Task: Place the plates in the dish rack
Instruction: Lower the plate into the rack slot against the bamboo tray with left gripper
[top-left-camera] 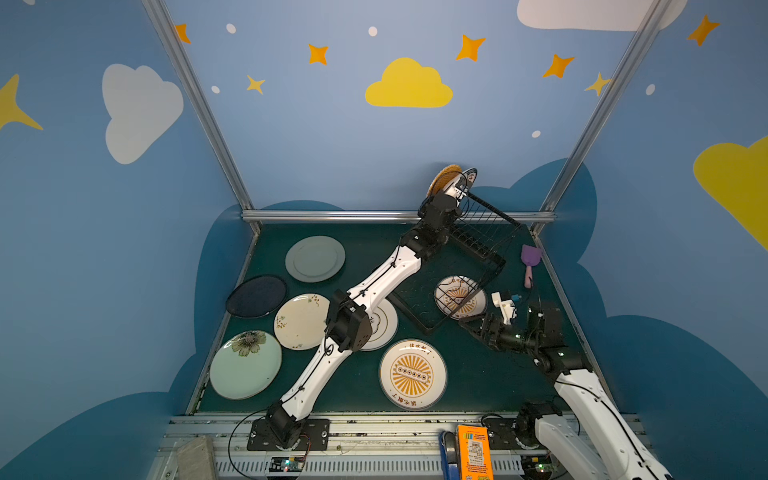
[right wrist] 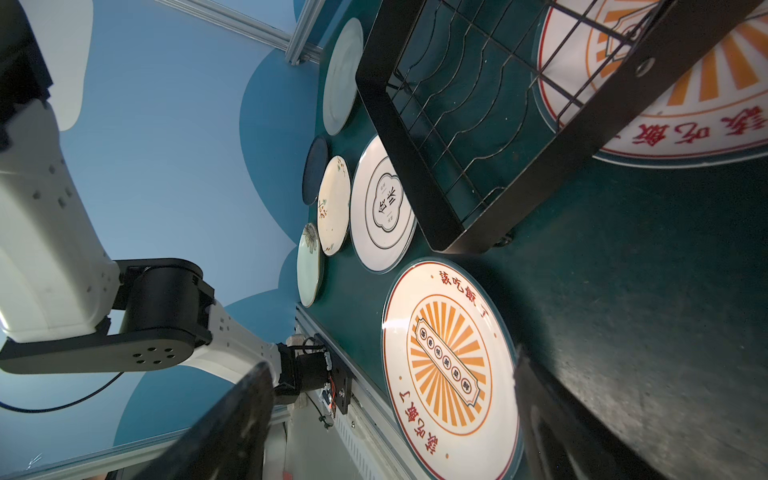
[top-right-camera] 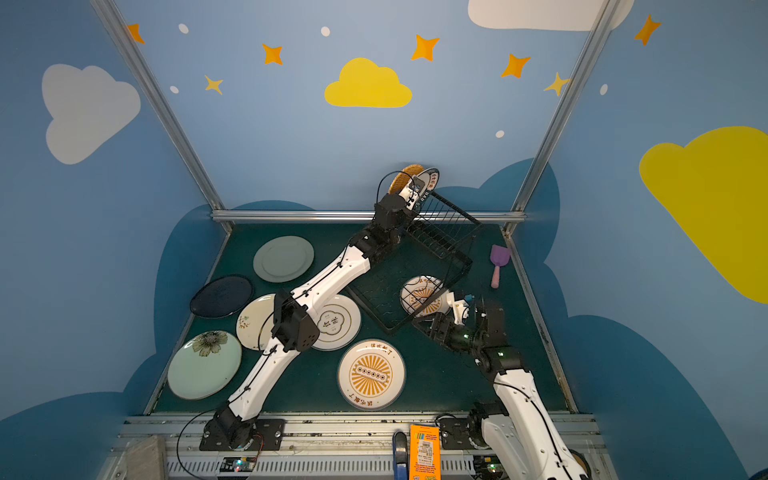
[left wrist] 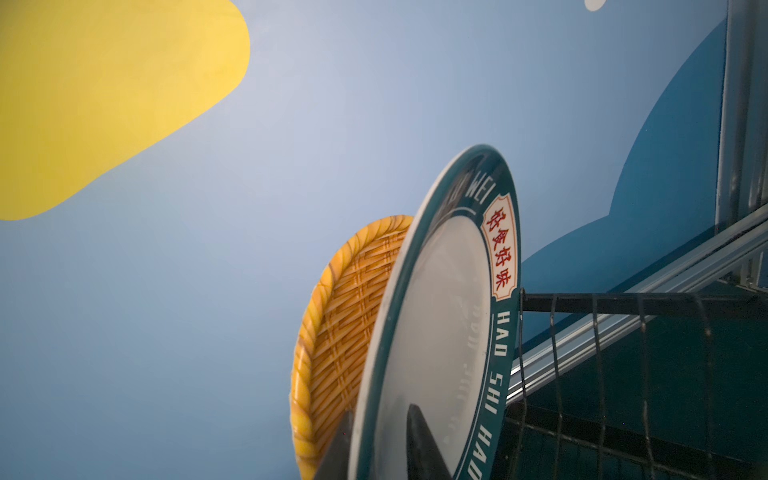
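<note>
**Left pincer at the racked plates, right pincer open by the rack's near corner**

The left pincer [left wrist: 380,415] reaches to the far end of the dish rack [top-left-camera: 486,245]. Its two fingers [left wrist: 419,440] stand on either side of the lower rim of the teal-rimmed plate [left wrist: 440,311]. Whether they press on the rim or stand just off it cannot be told. That plate stands on edge in the raised slotted section, lettered face toward the rack's open slots. Just behind it, on the side away from those slots, an orange basket-weave plate [left wrist: 345,324] stands on edge too, close against it.

The right pincer [right wrist: 390,365] hangs low over the table [top-left-camera: 478,382] with its fingers spread wide and nothing between them. It sits just beside the near right corner of the rack's flat tray base. A sunburst plate [top-left-camera: 459,297] shows through the wires at that corner. Whether it lies in the tray or under it is unclear.

The other plates lie flat on the table:
- A second sunburst plate [top-left-camera: 412,374] is near the front, in the middle.
- A white plate with a black outline motif [top-left-camera: 380,324] is partly hidden by the left arm.
- Left of it lie a cream floral plate [top-left-camera: 301,322] and a mint flower plate [top-left-camera: 245,365].
- Farther back are a navy plate [top-left-camera: 256,296] and a grey-green plate [top-left-camera: 315,258].

A purple scoop [top-left-camera: 530,262] lies right of the rack.
</note>
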`<control>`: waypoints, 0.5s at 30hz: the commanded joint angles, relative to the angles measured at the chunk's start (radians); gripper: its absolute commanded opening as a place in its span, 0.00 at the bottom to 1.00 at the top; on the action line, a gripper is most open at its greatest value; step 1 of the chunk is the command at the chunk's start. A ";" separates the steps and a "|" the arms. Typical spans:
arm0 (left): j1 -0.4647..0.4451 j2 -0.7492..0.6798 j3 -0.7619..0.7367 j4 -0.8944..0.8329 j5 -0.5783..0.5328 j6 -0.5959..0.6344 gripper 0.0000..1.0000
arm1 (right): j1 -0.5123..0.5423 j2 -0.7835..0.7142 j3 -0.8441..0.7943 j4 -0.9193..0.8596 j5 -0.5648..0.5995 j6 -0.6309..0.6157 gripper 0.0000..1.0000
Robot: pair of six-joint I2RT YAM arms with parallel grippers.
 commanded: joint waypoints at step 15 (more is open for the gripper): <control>-0.003 -0.100 0.032 -0.002 0.009 -0.019 0.49 | -0.009 -0.026 0.051 -0.093 0.060 -0.041 0.89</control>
